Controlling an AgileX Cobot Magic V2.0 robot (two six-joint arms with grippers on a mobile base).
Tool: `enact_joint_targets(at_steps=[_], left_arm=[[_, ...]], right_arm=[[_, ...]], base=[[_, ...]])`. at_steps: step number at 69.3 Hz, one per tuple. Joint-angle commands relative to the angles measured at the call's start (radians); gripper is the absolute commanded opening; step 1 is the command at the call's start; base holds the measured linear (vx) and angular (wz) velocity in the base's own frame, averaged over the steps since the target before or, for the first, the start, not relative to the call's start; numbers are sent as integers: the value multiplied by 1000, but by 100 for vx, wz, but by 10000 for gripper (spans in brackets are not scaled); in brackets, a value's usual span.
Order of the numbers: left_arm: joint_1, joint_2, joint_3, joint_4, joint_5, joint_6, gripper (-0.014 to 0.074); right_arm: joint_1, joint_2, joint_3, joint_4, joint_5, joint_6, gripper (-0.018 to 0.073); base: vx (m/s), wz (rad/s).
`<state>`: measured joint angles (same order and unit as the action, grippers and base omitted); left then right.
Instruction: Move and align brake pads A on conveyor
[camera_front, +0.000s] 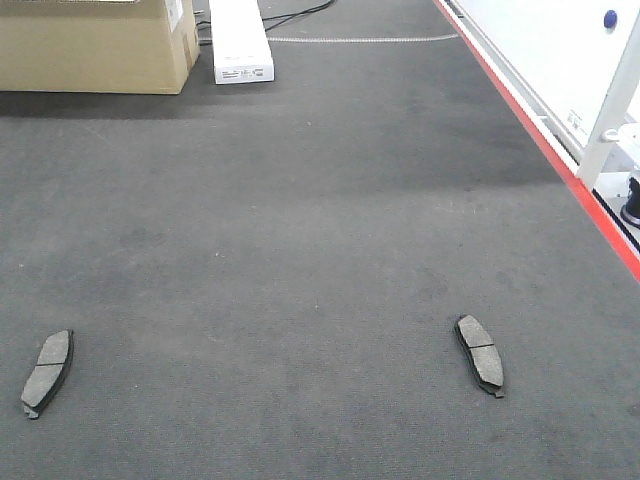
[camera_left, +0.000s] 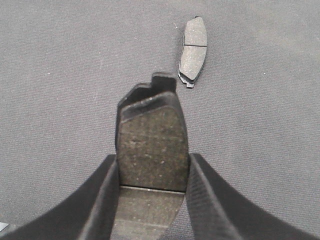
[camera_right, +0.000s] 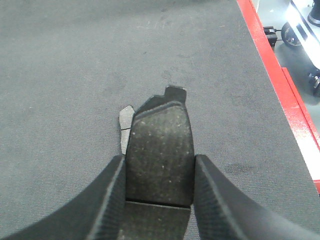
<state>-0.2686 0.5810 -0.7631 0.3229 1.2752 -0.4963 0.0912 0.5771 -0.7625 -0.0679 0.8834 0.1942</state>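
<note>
I have a pad (camera_left: 152, 145) clamped in the left claw (camera_left: 152, 200) and a second pad (camera_right: 161, 150) clamped in the right claw (camera_right: 159, 200), each gripped across its width, grey face to the wrist camera, tabbed end pointing away; two more pads lie flat on the conveyor (camera_front: 300, 220), one near the left edge (camera_front: 46, 372), one to the right (camera_front: 481, 354), well apart. The step, as I judge it, is setting the held pads down in line with the laid ones; I would lower each level, match its long axis to its neighbour, and release only once it rests on the felt. In the left wrist view the laid pad (camera_left: 193, 50) sits just beyond my held one, slightly right; in the right view a pad (camera_right: 124, 127) peeks out just left of the held one. Both claws hang over the conveyor, the right nearer the red strip (camera_right: 280, 85); neither arm shows in the front view.
</note>
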Motion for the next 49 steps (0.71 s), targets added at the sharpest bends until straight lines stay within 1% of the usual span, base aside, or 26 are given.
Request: enact_joint_targets(at_steps=[1,10,23,29,36,44,49], left_arm=[[-1,6,-26,26,-27,-3,-6],[-1,6,-26,31,-49,-3,-6],[-1,6,-26,83,-104,-3,-6],[-1,12,-26,89,-161,-3,-6],[-1,50,-30,59,-245,2,-6],[-1,150,-30,-35,-305,58,-6],[-1,232,-30,-69,-343,77,-6]], right_arm=[[-4,0,-28,-10,-81,-5,-3],[-4,0,-28,-10,-81,-5,-3],[-4,0,-28,-10,-81,-5,-3],[-4,0,-28,-10,-81,-5,-3],[-4,0,-28,-10,-81,-5,-3],[-4,0,-28,-10,-81,-5,-3],[-4,0,-28,-10,-81,-5,-3]], base=[[0,0],[0,0],[0,0],[0,0],[0,0],[0,0],[0,0]])
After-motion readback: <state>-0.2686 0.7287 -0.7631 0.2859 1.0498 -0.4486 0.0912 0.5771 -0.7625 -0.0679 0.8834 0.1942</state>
